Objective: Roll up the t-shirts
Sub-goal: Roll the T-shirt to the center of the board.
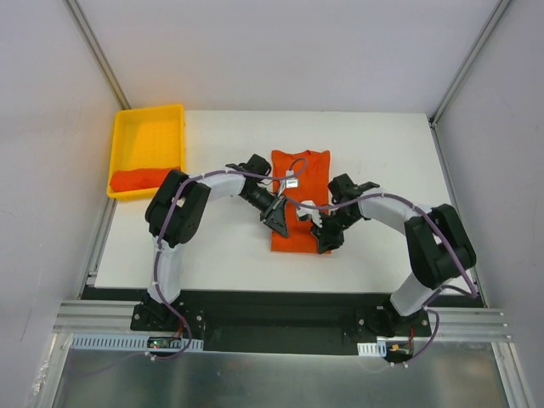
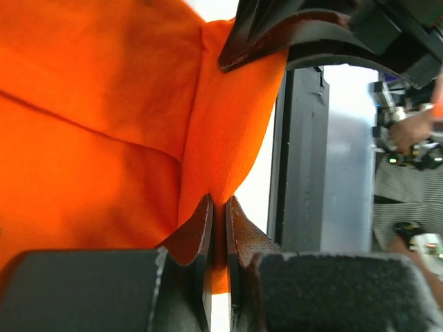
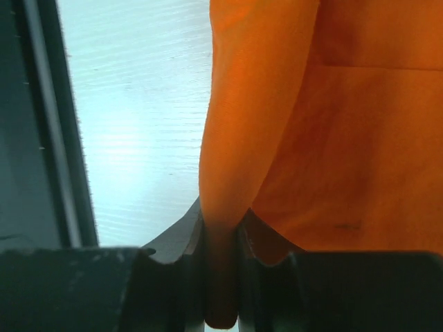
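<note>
An orange t-shirt (image 1: 297, 191), folded into a long strip, lies mid-table with its collar at the far end. My left gripper (image 1: 279, 223) is at the strip's near left edge. In the left wrist view it (image 2: 218, 207) is shut on a pinched fold of the t-shirt (image 2: 104, 138). My right gripper (image 1: 326, 240) is at the near right corner. In the right wrist view it (image 3: 221, 232) is shut on a thick fold of the cloth (image 3: 346, 138), lifted off the white table (image 3: 138, 124). A second orange t-shirt (image 1: 140, 179) lies bunched in the tray.
A yellow plastic tray (image 1: 149, 113) stands at the table's far left corner. The white table (image 1: 391, 153) ends at a dark rail near the arm bases. Grey enclosure walls close in on both sides and at the back.
</note>
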`<state>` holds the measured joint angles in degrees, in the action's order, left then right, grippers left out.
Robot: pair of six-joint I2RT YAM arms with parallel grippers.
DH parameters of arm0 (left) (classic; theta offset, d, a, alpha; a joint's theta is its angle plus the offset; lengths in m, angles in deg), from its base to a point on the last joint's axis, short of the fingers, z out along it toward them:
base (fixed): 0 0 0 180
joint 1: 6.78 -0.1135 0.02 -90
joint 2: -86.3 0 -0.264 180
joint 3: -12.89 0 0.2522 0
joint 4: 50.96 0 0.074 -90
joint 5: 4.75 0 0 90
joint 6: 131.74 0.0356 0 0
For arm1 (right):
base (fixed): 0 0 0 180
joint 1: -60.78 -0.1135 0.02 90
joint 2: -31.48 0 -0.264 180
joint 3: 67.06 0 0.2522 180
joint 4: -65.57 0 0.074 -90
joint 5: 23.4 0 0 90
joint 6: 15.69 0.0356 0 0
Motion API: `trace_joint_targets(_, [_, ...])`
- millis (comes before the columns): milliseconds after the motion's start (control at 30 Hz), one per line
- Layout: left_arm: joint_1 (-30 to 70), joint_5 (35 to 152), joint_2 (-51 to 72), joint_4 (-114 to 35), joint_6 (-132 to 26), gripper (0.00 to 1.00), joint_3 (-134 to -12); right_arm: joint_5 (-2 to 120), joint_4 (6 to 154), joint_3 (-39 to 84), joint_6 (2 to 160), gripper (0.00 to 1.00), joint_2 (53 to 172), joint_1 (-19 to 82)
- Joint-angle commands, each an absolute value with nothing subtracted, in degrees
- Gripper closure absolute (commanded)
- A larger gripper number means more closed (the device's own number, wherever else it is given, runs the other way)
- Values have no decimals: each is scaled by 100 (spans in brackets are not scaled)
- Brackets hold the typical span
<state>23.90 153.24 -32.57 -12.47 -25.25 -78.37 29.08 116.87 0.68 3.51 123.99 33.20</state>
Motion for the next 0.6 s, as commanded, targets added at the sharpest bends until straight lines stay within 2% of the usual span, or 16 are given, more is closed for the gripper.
trace_joint_targets(0, [2240,15424,-3454,-951,-2846,100,-8155,2222,13382,409,40,89,13061,3625])
trace_joint_targets(267, [2214,14933,-3920,-916,-2996,99,-8463,2222,14453,1329,-110,90,14352,3994])
trace_joint_targets(467, [2126,14282,-3973,-907,-3022,91,-8472,2081,15385,2360,206,90,15408,4065])
trace_joint_targets(567, [1960,14019,-3903,-916,-3136,83,-8403,2002,15860,2817,180,90,15874,4083])
